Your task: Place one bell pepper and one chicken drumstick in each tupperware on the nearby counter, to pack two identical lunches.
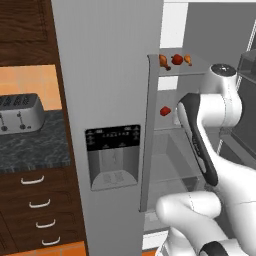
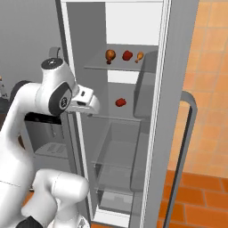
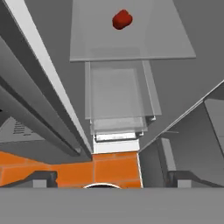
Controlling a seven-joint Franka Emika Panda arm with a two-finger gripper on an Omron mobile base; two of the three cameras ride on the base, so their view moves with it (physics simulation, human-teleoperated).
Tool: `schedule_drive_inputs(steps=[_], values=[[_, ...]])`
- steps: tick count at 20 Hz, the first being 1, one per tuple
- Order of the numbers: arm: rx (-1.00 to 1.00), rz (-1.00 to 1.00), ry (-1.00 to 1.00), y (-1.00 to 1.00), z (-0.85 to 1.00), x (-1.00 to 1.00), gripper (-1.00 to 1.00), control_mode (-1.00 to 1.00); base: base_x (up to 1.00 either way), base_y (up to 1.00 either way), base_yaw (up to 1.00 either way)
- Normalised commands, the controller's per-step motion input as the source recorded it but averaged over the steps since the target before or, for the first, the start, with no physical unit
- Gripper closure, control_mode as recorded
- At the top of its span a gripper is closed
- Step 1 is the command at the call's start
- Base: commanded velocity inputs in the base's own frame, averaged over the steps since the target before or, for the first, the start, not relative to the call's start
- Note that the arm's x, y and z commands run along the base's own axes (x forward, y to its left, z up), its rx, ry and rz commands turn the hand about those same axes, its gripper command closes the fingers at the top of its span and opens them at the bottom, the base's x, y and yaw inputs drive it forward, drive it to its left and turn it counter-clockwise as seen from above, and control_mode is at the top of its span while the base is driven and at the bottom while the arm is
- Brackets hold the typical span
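The white arm (image 2: 31,111) is rising from the base, bending at the elbow and reaching forward into the open fridge (image 2: 116,111), its hand pointing downward toward the lower shelves. The pincer (image 3: 107,177) is standing wide with nothing between its tips. One bell pepper (image 3: 121,19) is lying alone on the middle glass shelf (image 3: 131,46). On the upper shelf a second bell pepper (image 2: 127,55) is sitting between two chicken drumsticks (image 2: 110,55), well apart from the table (image 1: 30,145) with the toaster (image 1: 20,112)

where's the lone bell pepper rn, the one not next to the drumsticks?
Lone bell pepper sits by itself on the fridge's middle glass shelf, one level below the shelf holding the other pepper and both drumsticks; in the hand view it's near the top.
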Motion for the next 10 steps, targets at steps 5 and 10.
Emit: schedule_drive_inputs(steps=[5, 10], values=[[0.08, 0.01, -0.03, -0.66, 0.01, 0.96, -1.0, -1.0, 0.0, 0.0, 0.0], [0.02, 0.11, 0.01, -0.3, -0.34, 1.0, -1.0, -1.0, 0.0, 0.0, 0.0]])
